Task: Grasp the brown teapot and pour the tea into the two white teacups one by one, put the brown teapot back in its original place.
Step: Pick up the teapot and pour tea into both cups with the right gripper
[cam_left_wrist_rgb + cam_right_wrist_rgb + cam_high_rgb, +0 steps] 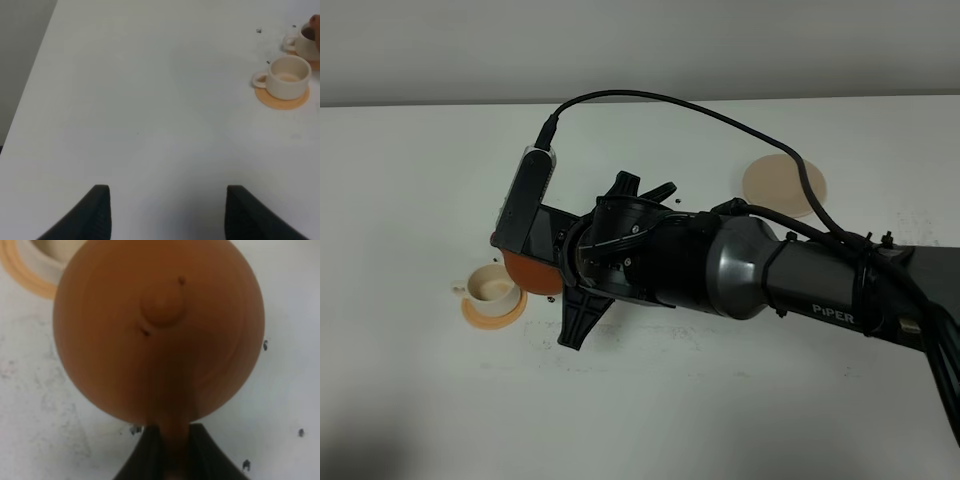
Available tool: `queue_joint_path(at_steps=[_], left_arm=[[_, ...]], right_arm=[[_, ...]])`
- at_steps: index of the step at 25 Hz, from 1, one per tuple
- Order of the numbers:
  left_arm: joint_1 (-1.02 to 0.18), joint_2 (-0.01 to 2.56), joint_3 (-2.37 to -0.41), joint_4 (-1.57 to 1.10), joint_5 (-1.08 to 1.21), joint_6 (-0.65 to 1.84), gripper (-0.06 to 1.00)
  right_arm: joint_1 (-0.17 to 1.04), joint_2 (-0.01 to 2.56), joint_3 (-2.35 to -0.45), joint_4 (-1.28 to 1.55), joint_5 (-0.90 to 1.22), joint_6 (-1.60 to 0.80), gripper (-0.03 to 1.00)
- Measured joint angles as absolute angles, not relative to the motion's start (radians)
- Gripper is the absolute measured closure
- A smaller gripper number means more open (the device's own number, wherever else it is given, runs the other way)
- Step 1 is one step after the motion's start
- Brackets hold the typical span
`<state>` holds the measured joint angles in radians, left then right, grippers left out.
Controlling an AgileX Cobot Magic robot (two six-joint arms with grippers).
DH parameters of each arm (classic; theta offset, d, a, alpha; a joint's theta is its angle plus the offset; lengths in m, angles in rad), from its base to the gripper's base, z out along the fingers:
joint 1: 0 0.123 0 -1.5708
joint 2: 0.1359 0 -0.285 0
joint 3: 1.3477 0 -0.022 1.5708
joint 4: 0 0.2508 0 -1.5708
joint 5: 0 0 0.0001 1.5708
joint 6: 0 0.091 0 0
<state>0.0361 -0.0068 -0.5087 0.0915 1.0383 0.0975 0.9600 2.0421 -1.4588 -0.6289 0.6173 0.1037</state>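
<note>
right jaws clamp brown teapot; arm marked "piper".

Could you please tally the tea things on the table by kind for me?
Brown teapot: 1
White teacups: 2
Orange saucers: 2
Beige coaster: 1
Total: 6

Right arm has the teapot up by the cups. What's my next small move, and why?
Probably tip the teapot spout-down over the cup beside it: the right gripper is shut on its handle, and it hangs by that cup, away from the coaster.
</note>
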Motion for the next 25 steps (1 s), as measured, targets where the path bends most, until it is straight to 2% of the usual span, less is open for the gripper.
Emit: queue_joint_path(at_steps=[25], left_arm=[[0.036, -0.007, -0.509, 0.091, 1.038, 0.097, 0.44]], right_arm=[[0.997, 2.081, -1.460, -0.784, 0.694, 0.156, 0.88]])
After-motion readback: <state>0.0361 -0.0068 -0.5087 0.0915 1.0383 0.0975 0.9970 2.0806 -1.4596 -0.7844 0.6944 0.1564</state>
